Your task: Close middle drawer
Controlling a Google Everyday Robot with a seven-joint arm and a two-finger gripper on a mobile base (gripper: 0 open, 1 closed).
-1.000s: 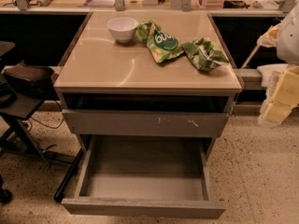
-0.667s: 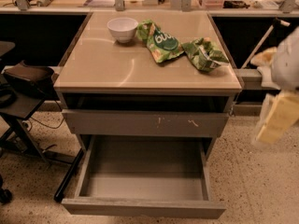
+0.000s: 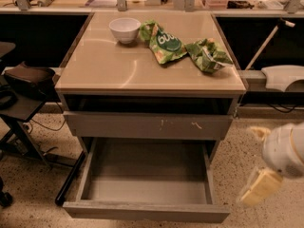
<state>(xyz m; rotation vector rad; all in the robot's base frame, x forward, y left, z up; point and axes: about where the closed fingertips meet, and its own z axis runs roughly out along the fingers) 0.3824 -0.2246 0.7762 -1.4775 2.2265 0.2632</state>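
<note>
Wide, shallow grey middle drawer [image 3: 147, 175] stands pulled out below the beige desk [image 3: 118, 70], long axis left-right. My cream-and-white gripper [image 3: 261, 185] hovers right of its front corner; grip state I cannot tell.

The middle drawer [image 3: 145, 212] stands pulled out at bottom centre, below a scratched grey drawer front [image 3: 147, 126]. The gripper [image 3: 259, 188] hangs at lower right, apart from it. A white bowl [image 3: 125, 29] sits on the cabinet top [image 3: 104, 65].

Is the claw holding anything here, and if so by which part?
Nothing is held. The claw hangs low at the right, apart from the open middle drawer, touching neither its front nor its side.
</note>
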